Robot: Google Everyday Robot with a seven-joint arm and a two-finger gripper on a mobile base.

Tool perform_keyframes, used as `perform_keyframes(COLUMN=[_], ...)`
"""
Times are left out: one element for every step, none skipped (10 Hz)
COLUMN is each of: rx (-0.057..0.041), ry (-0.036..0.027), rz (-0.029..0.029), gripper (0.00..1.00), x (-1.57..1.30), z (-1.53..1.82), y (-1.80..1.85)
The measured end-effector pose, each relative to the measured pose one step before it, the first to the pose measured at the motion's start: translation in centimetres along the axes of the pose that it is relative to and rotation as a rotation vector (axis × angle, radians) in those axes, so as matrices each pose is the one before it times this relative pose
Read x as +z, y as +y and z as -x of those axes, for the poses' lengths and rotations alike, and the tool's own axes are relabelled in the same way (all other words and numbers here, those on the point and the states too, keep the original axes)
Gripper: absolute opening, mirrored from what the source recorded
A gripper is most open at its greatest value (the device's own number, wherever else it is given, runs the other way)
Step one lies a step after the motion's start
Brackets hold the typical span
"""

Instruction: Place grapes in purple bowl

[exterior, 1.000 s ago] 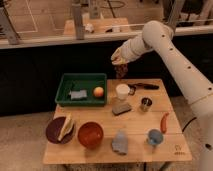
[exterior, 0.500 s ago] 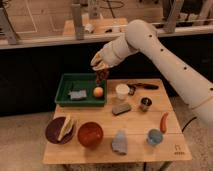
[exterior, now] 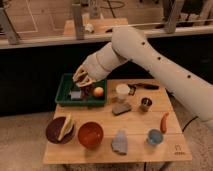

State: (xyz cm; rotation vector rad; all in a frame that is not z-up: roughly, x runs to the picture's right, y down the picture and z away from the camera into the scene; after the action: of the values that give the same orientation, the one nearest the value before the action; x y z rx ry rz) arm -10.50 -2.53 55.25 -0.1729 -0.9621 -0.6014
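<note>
My gripper [exterior: 84,81] hangs over the left half of the green tray [exterior: 65,96], at the end of the white arm that reaches in from the right. It is shut on the grapes [exterior: 86,88], a small dark reddish bunch that shows just under the fingers, above the tray floor. The purple bowl [exterior: 54,131] sits at the table's front left, below and left of the gripper. A yellow thing [exterior: 65,127] lies in the bowl.
The tray also holds an orange fruit [exterior: 98,91] and a grey object [exterior: 76,94]. An orange-red bowl [exterior: 90,134] stands right of the purple bowl. A white cup [exterior: 122,90], metal cup [exterior: 145,104], grey cloth [exterior: 119,141], blue cup [exterior: 154,136] and red chilli [exterior: 164,121] lie to the right.
The gripper has carried the grapes leftward from above the white cup to over the green tray, and a little higher.
</note>
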Motion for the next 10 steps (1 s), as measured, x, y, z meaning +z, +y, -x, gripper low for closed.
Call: perform_keyframes(rx=[-0.05081,-0.01785,0.00179,-0.00113,0.00011,0.00016,0.00029,-0.00034,-0.00943,-0.02298], ry=[-0.02735,-0.01108,0.00184,-0.00093,0.00008,0.00016,0.00022,-0.00069,-0.00772,-0.01870], rz=[0.02725,0.00913,-0.00051,0.00048,-0.00009,-0.00016,-0.00020,-0.00004,0.00458,0.01176], gripper=[0.00,0.00,0.00,0.00,0.00,0.00,0.00,0.00,0.00,0.00], x=[0.449,0.272,-0.079,0.052,-0.003,-0.007,-0.014,-0.003,0.210,0.916], z=[1.776,0.647,-0.087,0.046,-0.010,-0.010,-0.016,-0.008,0.009,0.465], y=[0.562,0.049,0.063,-0.042,0.000,-0.004,0.002,-0.037,-0.196,-0.666])
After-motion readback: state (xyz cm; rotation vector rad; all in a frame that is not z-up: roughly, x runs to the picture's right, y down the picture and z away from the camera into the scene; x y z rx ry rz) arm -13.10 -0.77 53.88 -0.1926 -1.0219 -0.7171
